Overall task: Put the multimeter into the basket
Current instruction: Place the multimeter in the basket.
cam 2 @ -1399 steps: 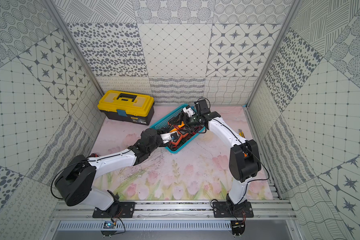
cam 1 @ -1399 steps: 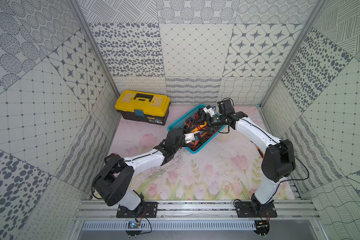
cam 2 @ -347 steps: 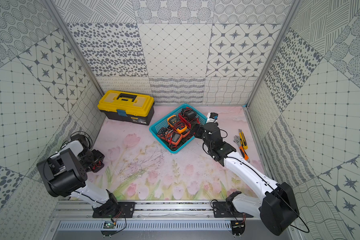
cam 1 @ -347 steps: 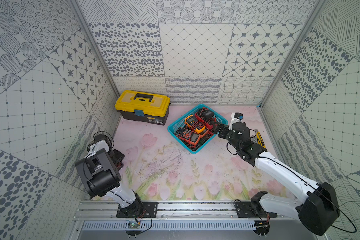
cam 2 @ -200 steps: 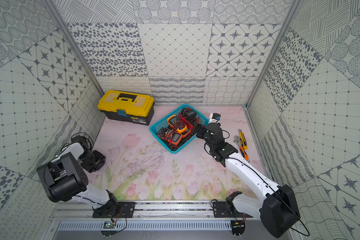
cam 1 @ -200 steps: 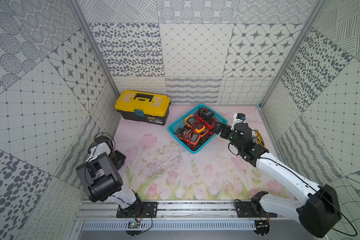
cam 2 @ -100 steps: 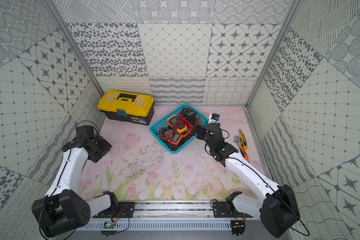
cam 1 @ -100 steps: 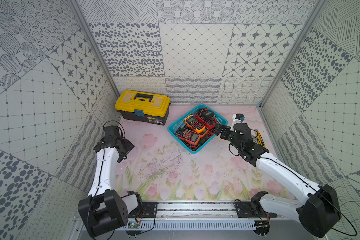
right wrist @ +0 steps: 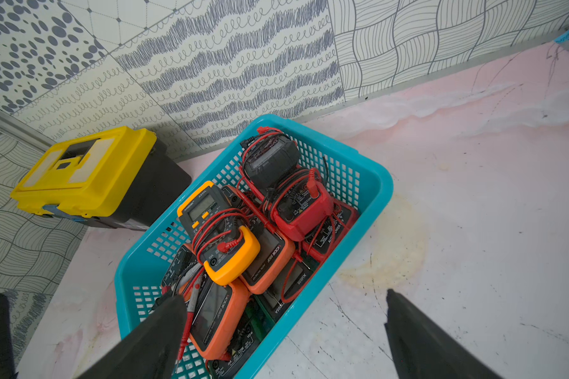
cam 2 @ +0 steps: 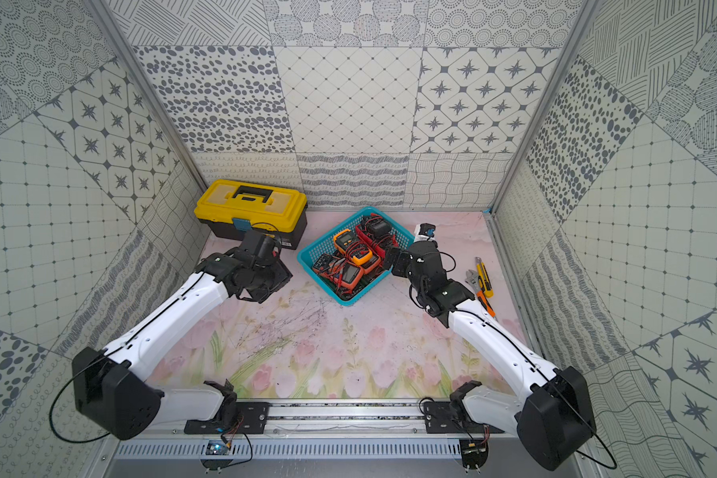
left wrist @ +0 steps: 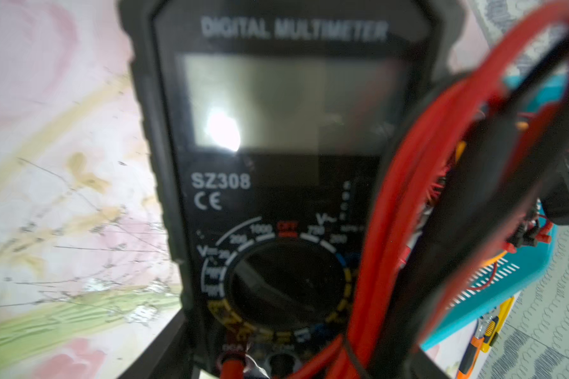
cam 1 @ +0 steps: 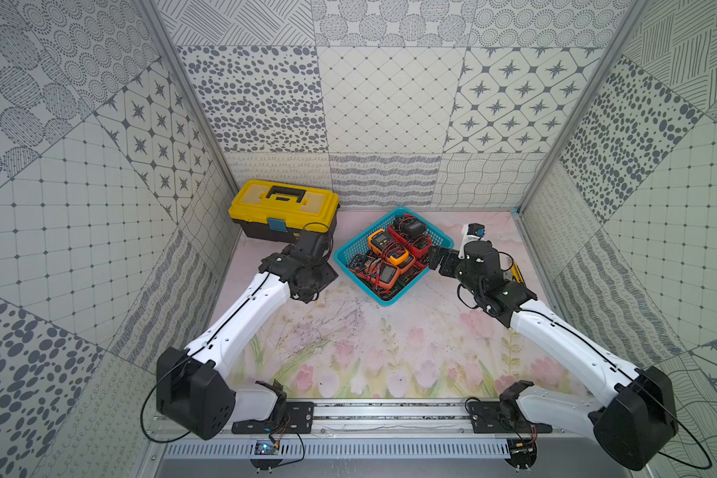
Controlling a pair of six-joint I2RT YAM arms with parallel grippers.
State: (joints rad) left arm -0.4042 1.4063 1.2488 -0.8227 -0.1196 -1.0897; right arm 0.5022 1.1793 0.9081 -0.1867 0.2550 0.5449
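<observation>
A black multimeter [left wrist: 276, 170] with red and black leads is held in my left gripper [left wrist: 286, 354], which is shut on its lower end. In both top views this multimeter [cam 1: 323, 276] hangs over the mat just left of the turquoise basket [cam 1: 350, 244], in front of the toolbox. The basket [right wrist: 375, 187] holds several orange, red and black multimeters with tangled leads. My right gripper [right wrist: 283, 305] is open and empty, its fingers straddling the basket's near right rim; in a top view this right gripper [cam 2: 394, 260] stands at the basket's right side.
A yellow-lidded black toolbox [cam 1: 284, 211] stands at the back left against the wall. A yellow utility knife, a wrench and orange-handled pliers [cam 2: 483, 281] lie by the right wall. The floral mat [cam 1: 348, 343] spreads in front of the basket.
My left arm has swung from the left wall to just beside the basket, carrying the black multimeter. The right arm has stayed by the basket with its jaws open.
</observation>
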